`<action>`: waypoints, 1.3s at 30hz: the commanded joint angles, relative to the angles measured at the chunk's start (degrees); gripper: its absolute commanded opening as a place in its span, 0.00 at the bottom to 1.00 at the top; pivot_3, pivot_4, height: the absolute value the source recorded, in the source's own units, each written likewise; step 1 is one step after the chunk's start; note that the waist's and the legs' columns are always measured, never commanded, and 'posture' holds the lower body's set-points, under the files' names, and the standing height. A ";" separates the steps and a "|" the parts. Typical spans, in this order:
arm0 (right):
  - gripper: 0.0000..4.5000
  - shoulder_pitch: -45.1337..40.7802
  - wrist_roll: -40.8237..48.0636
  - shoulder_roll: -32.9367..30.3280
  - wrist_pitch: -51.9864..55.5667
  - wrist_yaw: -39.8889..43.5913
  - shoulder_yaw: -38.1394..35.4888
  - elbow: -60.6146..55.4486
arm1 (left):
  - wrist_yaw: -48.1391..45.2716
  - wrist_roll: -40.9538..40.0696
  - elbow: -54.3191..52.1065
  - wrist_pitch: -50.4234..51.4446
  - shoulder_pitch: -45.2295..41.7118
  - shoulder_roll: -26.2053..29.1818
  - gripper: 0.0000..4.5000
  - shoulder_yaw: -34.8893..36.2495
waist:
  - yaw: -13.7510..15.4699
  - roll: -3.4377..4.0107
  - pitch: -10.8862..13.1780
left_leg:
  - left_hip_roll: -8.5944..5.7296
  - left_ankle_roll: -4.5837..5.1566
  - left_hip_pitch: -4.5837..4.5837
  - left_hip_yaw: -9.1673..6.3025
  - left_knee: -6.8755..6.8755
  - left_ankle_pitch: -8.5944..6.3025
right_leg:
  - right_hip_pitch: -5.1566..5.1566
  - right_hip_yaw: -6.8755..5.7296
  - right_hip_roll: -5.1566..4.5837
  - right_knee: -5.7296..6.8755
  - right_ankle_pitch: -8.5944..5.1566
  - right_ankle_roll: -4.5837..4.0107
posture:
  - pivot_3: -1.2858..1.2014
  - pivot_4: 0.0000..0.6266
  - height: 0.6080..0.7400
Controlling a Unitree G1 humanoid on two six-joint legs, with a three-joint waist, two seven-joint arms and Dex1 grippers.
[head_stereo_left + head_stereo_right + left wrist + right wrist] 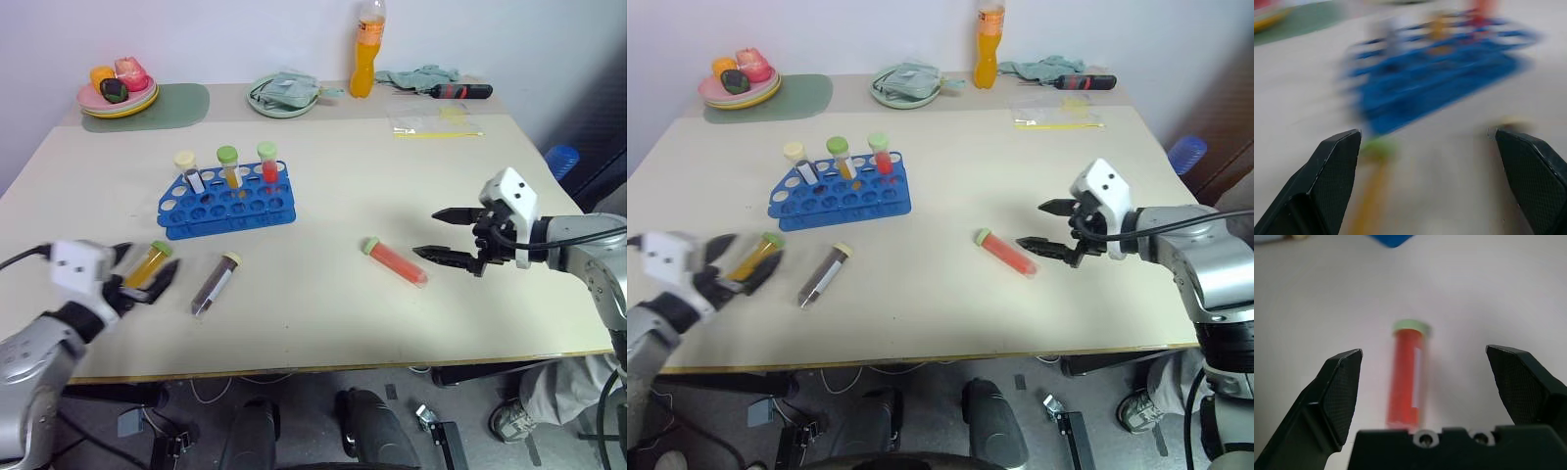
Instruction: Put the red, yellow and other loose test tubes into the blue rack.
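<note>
The blue rack (227, 204) stands left of the table's centre with three capped tubes upright in its back row. A yellow test tube (147, 262) with a green cap lies at the front left, between the spread fingers of my open left gripper (155, 271). A dark tube (216, 284) with a cream cap lies just right of it. The red test tube (395, 260), green-capped, lies right of centre. My right gripper (443, 235) hovers open just beyond its far end, and in the right wrist view the red test tube (1406, 382) lies between the wide-apart fingers (1339, 387).
At the back of the table are a plate of fruit (118, 93) on a green mat, a bowl with a cloth (284, 95), an orange bottle (366, 49), a screwdriver (456, 91) and a plastic bag (436, 122). The table's front edge (323, 367) runs close below the tubes.
</note>
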 commanded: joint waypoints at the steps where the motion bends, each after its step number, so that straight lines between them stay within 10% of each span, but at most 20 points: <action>1: 1.00 -7.41 0.77 -0.47 15.03 -3.83 3.61 -1.46 | -3.16 -1.43 -2.05 0.06 -3.62 0.41 1.00 -5.86 | -0.12 0.01 0.00 | 0.00 0.00 0.01 0.00 0.01 0.00 | 0.00 0.00 0.00 0.01 0.00 -0.01 | 0.52 0.24 1.00; 8: 1.00 -23.68 0.95 6.35 38.95 -10.54 17.94 -1.81 | -8.84 1.96 -0.11 -1.52 -9.89 0.43 1.00 -19.88 | -0.19 0.04 0.00 | 0.00 0.01 0.01 -0.02 0.00 0.00 | -0.05 0.02 0.04 0.09 0.00 -0.02 | 0.52 0.24 1.00; 22: 1.00 -35.31 -5.42 19.17 43.05 -21.61 31.83 18.68 | -6.69 2.92 -2.74 -2.82 -6.20 -3.04 1.00 -22.10 | -0.15 0.06 0.00 | -0.01 0.11 -0.06 -0.02 0.01 -0.06 | -0.14 0.01 0.00 0.13 0.01 -0.01 | 0.52 0.24 1.00; 31: 0.19 -36.18 -6.40 21.78 42.19 -23.31 33.97 20.61 | -4.21 2.92 -4.72 -1.68 -6.27 -4.15 1.00 -22.57 | -0.15 0.06 0.01 | -0.02 0.13 -0.07 -0.02 0.04 -0.07 | -0.15 0.01 0.00 0.15 0.01 -0.01 | 0.52 0.24 1.00; 39: 0.17 -33.44 -5.63 24.50 22.39 -22.36 22.24 10.38 | -3.73 2.74 -4.04 -1.56 -6.07 -3.32 1.00 -20.37 | -0.21 0.12 0.04 | -0.02 0.13 -0.08 -0.02 0.02 -0.07 | -0.18 0.01 0.02 0.17 0.01 -0.01 | 0.52 0.24 1.00</action>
